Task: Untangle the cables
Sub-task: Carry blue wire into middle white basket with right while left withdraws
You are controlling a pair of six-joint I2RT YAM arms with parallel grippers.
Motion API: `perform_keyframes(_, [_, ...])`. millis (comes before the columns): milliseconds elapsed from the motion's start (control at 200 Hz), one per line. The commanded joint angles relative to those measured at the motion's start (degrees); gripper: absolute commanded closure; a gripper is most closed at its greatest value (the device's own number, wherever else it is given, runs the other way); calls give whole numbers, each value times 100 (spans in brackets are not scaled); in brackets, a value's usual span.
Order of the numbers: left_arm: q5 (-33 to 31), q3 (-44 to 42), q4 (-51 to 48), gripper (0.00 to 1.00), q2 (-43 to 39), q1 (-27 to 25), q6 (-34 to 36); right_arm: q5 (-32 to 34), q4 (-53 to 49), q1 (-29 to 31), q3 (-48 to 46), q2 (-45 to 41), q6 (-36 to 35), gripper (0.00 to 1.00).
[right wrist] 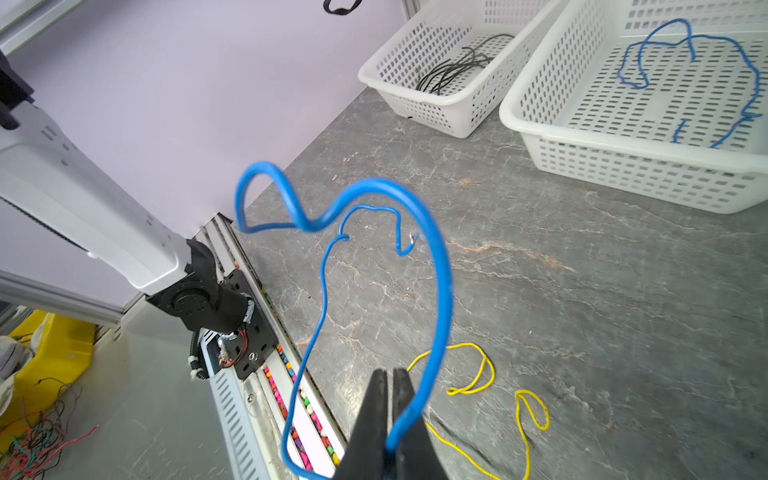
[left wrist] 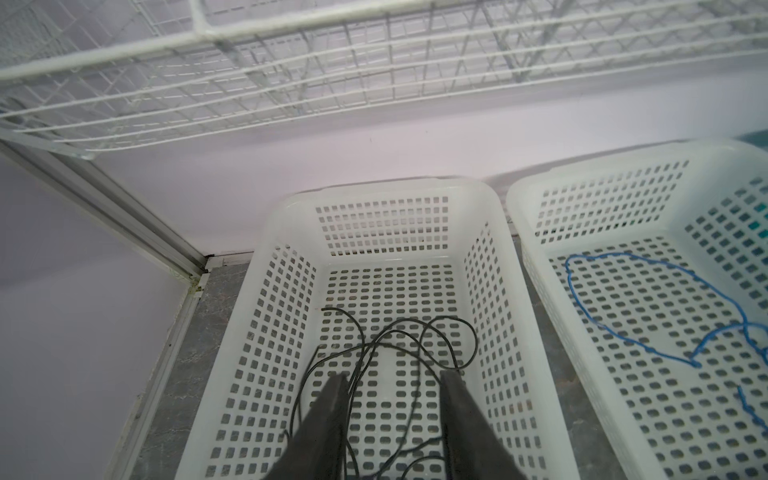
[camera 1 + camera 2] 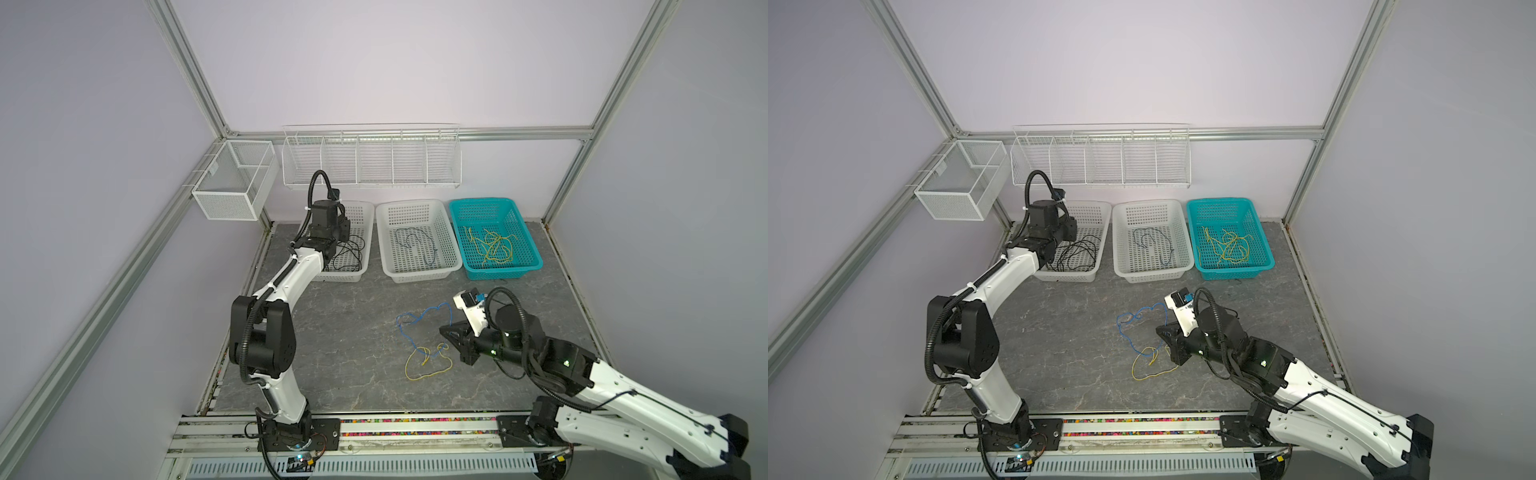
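Note:
My right gripper (image 1: 388, 374) is shut on a blue cable (image 1: 444, 270), which loops up in front of it and trails to the table. In both top views that gripper (image 3: 445, 332) sits low at the right end of the blue cable (image 3: 415, 324), which crosses a yellow cable (image 3: 428, 365) lying on the table. My left gripper (image 2: 395, 376) hangs open over the left white basket (image 2: 286, 232). Black cables (image 2: 475, 345) lie loose on the basket floor under its fingers; one strand runs beside a finger.
The middle white basket (image 3: 415, 275) holds a blue cable and the teal basket (image 3: 528, 266) holds yellow ones. A wire rack (image 3: 370, 162) hangs on the back wall and a mesh box (image 3: 232, 187) on the left wall. A metal rail (image 3: 415, 432) runs along the front edge.

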Motion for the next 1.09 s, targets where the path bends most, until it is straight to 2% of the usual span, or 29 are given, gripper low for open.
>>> perform_keyframes(0, [29, 94, -269, 51, -193, 0, -123, 272, -298, 41, 169, -110, 121, 93])
perform_keyframes(140, [-13, 148, -551, 40, -601, 5, -596, 452, -435, 32, 319, -112, 254, 93])
perform_keyframes(275, [-11, 106, -969, 30, -1181, 0, -1262, 1006, -768, -6, 716, 134, 313, 93])
perform_keyframes(425, [-16, -169, -1634, 21, -1927, 0, -1895, 1237, -1013, -386, 1366, 672, 295, 93])
perform_keyframes(725, [252, -1818, -2523, 7, -3971, 1, -2685, 407, -1063, -1671, 2825, 2362, 200, 93])
perform_keyframes(775, [330, -2086, -2690, 0, -4278, 2, -2754, 289, -1067, -1860, 3098, 2706, 189, 93])
perform_keyframes(920, [512, -2708, -2998, 0, -4990, -4, -2810, -3, -1106, -2336, 3912, 3757, 233, 93])
perform_keyframes(1090, [220, -3549, -2843, 0, -5734, -109, -2790, -284, -1275, -2580, 4926, 5087, 209, 93])
